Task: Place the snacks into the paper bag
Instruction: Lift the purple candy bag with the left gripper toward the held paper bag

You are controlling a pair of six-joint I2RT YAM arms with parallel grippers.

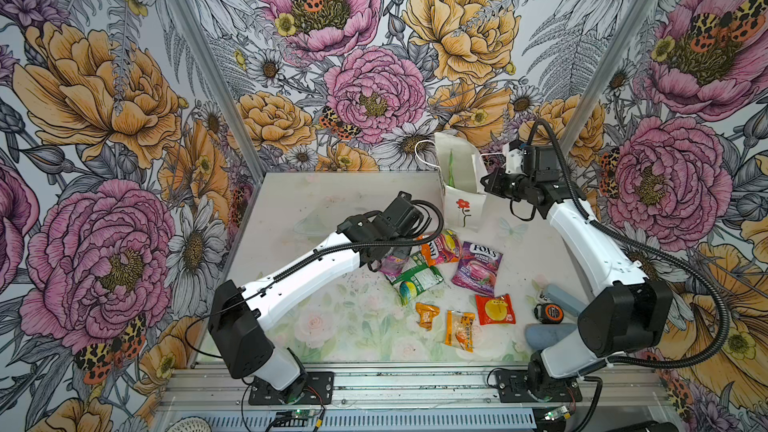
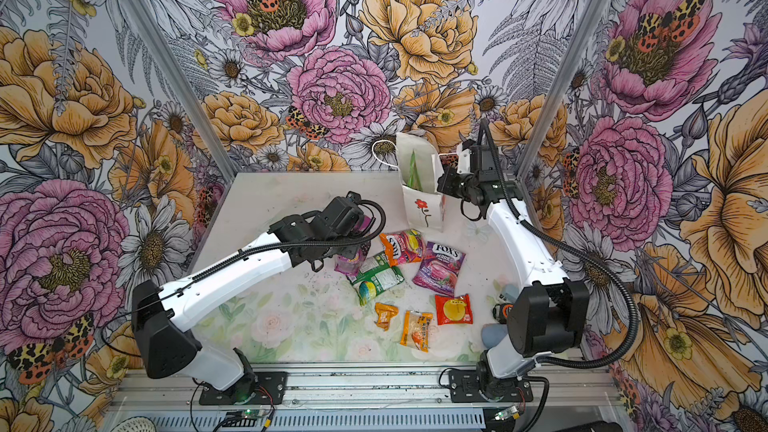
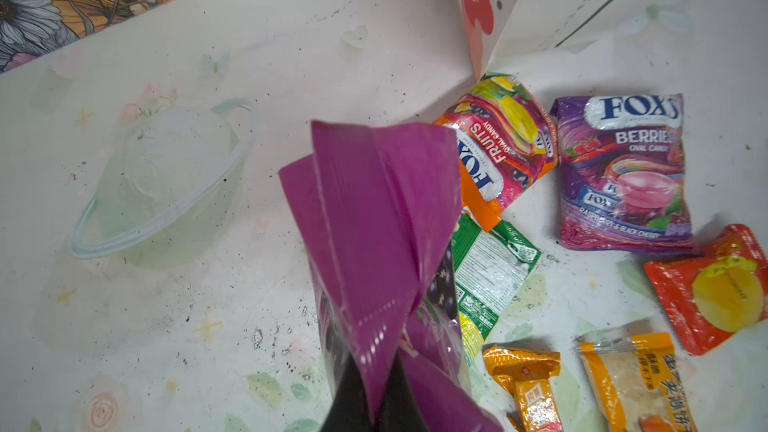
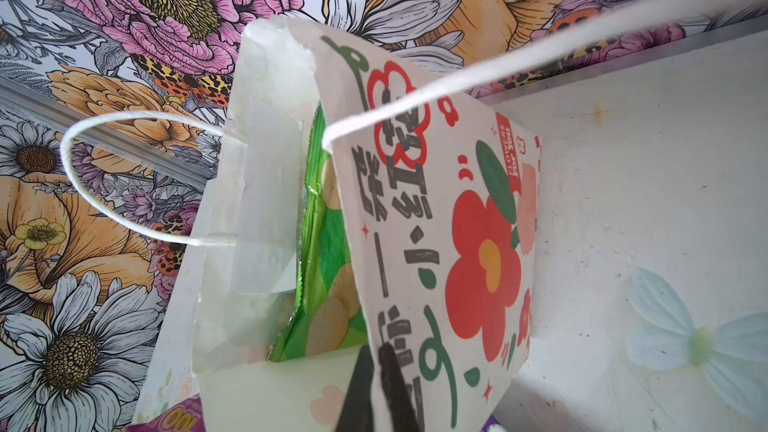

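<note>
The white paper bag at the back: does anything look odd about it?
Yes, the paper bag looks lopsided: the right gripper is shut on one wall near the rim, so its mouth gapes out of square. A green packet stands inside.

In both top views the left arm [image 1: 316, 259] hides most of the purple packet [image 1: 390, 264], and the right arm [image 1: 623, 317] covers part of a grey-blue case [image 1: 561, 297]. The walls of the paper bag [image 4: 457, 209] hide much of the green packet [image 4: 328, 238]. In the left wrist view the bottom edge cuts off the small orange sachet [image 3: 524, 384].
</note>
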